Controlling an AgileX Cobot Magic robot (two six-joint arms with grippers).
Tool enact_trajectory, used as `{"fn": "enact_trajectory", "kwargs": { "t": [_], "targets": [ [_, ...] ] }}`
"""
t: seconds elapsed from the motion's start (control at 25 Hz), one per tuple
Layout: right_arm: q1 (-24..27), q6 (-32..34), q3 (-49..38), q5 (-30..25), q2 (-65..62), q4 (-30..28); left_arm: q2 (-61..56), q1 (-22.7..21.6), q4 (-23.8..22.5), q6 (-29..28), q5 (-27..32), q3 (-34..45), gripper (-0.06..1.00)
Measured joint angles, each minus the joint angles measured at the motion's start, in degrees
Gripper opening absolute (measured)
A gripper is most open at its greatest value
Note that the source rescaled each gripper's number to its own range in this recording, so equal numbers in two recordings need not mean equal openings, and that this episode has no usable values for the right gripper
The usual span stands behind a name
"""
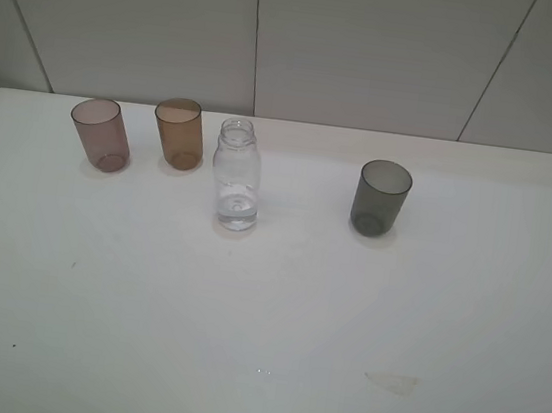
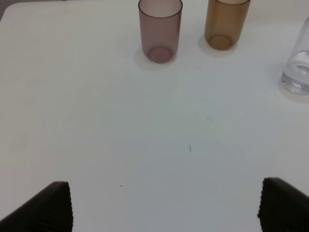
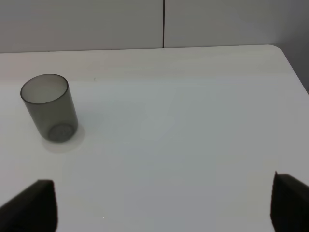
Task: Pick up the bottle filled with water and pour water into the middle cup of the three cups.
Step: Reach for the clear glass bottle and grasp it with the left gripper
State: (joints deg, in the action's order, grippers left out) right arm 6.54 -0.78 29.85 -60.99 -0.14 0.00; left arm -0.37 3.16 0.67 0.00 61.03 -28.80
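The clear bottle (image 1: 237, 174) stands upright on the white table with a little water in its bottom; part of it shows in the left wrist view (image 2: 299, 63). The amber-brown middle cup (image 1: 179, 134) stands just to its left, and also shows in the left wrist view (image 2: 226, 24). The pinkish-mauve cup (image 1: 101, 134) (image 2: 160, 30) stands furthest left and the smoky grey cup (image 1: 381, 197) (image 3: 49, 107) stands to the right. My left gripper (image 2: 164, 208) is open and empty, well short of the cups. My right gripper (image 3: 164, 203) is open and empty, short of the grey cup. Neither arm shows in the exterior view.
The white table (image 1: 263, 316) has rounded far corners and ends at a pale panelled wall (image 1: 376, 48). A faint smudge (image 1: 391, 383) lies near the front right. All three cups stand upright.
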Motion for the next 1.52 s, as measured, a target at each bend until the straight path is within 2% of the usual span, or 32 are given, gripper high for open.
{"fn": "enact_trajectory", "kwargs": {
  "t": [0.64,0.72,0.92,1.24,1.44,1.52],
  "targets": [
    [0.00,0.00,0.00,0.00,0.00,0.00,0.00,0.00,0.00,0.00,-0.06,-0.06,0.96],
    [0.00,0.00,0.00,0.00,0.00,0.00,0.00,0.00,0.42,0.00,-1.47,-0.78,0.96],
    [0.00,0.00,0.00,0.00,0.00,0.00,4.18,0.00,7.22,0.39,-11.55,-2.15,0.96],
    [0.00,0.00,0.00,0.00,0.00,0.00,25.47,0.00,14.10,5.46,-26.88,-2.15,0.96],
    [0.00,0.00,0.00,0.00,0.00,0.00,41.97,0.50,15.55,9.02,-38.82,-2.20,0.96],
    [0.00,0.00,0.00,0.00,0.00,0.00,47.93,3.41,15.37,10.15,-42.92,-2.69,0.96]
  ]
}}
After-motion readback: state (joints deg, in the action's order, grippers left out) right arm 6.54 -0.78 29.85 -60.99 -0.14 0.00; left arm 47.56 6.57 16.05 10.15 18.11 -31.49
